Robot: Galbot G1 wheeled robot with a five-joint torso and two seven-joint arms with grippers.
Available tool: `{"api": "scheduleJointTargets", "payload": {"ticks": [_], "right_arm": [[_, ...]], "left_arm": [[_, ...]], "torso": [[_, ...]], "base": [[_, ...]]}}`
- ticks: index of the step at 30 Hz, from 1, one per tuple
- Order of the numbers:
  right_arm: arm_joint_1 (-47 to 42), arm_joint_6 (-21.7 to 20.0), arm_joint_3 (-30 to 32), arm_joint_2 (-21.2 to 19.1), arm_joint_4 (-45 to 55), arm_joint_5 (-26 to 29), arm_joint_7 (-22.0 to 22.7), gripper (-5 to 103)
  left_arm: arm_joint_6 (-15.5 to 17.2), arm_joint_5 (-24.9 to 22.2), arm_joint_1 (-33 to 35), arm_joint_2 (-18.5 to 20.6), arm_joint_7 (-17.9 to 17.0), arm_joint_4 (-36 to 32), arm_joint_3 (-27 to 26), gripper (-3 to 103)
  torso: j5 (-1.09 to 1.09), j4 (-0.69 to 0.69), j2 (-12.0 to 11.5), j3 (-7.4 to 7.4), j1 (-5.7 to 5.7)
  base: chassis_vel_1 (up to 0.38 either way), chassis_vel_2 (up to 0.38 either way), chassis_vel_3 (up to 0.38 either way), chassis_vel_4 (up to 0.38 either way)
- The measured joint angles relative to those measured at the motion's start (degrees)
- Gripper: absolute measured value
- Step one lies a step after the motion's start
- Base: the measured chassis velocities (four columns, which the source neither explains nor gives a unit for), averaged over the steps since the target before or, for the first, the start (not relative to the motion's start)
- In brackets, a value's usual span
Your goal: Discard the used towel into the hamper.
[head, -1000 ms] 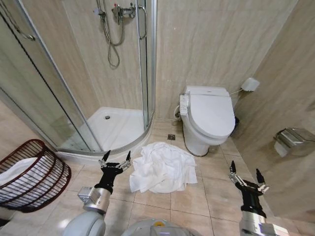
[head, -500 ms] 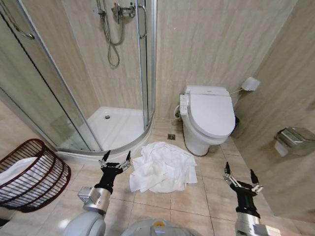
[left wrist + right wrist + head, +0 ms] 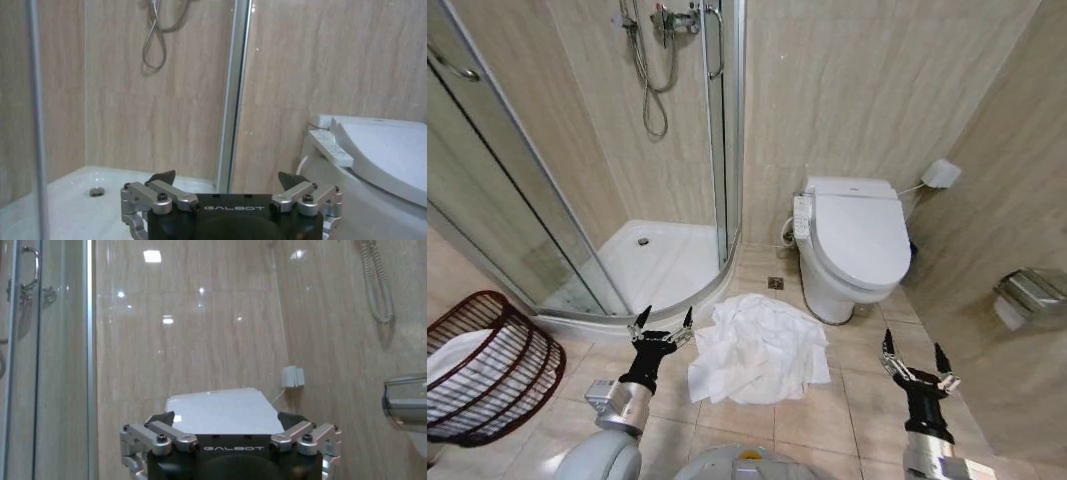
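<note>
The shower (image 3: 617, 190) takes up the left half of the head view, a glass enclosure with a curved door, a white tray and a hose hanging on the tiled wall. The left wrist view looks into it from low down, catching the tray's drain and the hose loop, with the door frame running up the middle. To the right stands the toilet (image 3: 855, 240), lid closed, against the back wall; the left wrist view shows it from the side with its control panel, the right wrist view shows it head-on, lid top bright.

The hamper (image 3: 489, 368) sits at the far left of the floor, tilted, with white cloth inside. The towel (image 3: 757, 350) lies crumpled on the tiles between the shower's curb and the toilet's base, well apart from the hamper.

On the right wall a metal holder (image 3: 1033, 296) shows in the head view and again at the edge of the right wrist view.

The left gripper (image 3: 662, 325) hovers just beside the towel's left edge, jaws spread and holding nothing. The right gripper (image 3: 915, 360) hangs over bare tiles to the towel's right, jaws likewise spread and empty.
</note>
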Motion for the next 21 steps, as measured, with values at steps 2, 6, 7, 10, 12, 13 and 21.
{"api": "scheduleJointTargets", "payload": {"ticks": [2,6,7,10,12,13,21], "right_arm": [[0.24,0.0,0.06,-0.13,-0.57,0.14,-0.27,100],[0.75,-0.69,0.46,-0.95,-1.91,1.97,-1.37,100],[0.9,-1.06,0.51,-1.23,-2.25,2.69,-1.83,100],[1.5,-2.27,0.61,-2.22,-3.47,4.27,-3.98,100],[2.23,-4.41,0.54,-2.98,-4.14,5.37,-5.89,100],[2.23,-4.41,0.54,-2.98,-4.14,5.37,-5.89,100],[5.09,-16.02,-0.15,-7.36,-4.95,12.1,-10.48,100]], "left_arm": [[0.0,0.0,0.0,0.0,0.0,0.0,0.0,100],[0.0,0.0,0.0,0.0,0.0,0.0,0.0,100],[0.0,0.0,0.0,0.0,0.0,0.0,0.0,100],[0.0,0.0,0.01,0.0,0.0,0.0,0.0,100],[0.0,0.0,0.0,0.0,0.0,0.0,0.0,100],[0.0,0.0,0.0,0.0,0.0,0.0,0.0,100],[0.0,0.0,0.0,0.0,0.0,0.0,0.0,100]], "torso": [[0.0,0.0,0.02,0.0,0.0],[0.0,0.0,0.07,0.0,-0.01],[0.0,0.0,0.07,0.01,-0.01],[0.0,0.01,0.1,0.03,-0.01],[0.01,0.0,0.11,0.04,-0.01],[0.01,0.0,0.11,0.04,-0.01],[0.0,0.01,0.14,0.07,0.03]], "base": [[0.0,0.0,0.0,0.0],[0.041,-0.016,-0.024,0.011],[0.056,-0.02,-0.029,0.025],[0.019,-0.003,-0.007,0.01],[0.0,0.0,0.0,0.0],[0.0,0.0,0.0,0.0],[0.04,0.052,0.068,0.045]]}}
